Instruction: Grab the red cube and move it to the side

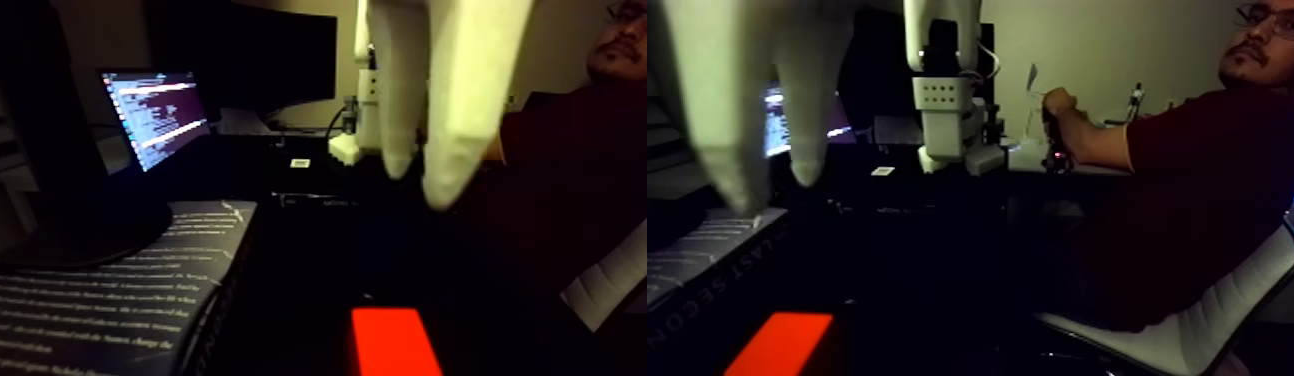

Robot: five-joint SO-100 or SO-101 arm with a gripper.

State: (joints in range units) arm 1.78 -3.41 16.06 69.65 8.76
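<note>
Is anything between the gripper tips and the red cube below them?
No. In the fixed view, in both halves of the picture, the gripper hangs above the red cube, and the stretch between them is bare dark tabletop.

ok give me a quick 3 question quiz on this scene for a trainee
1. True or false: the gripper has its jaws shut on the red cube.
2. In the fixed view, what lies left of the cube? A) a book printed with white text B) a mug C) a plate
3. Fill in: in the picture the cube lies ___ the gripper, apart from it.

Key: 1 false, the jaws hang empty above it; 2 A; 3 below.
</note>
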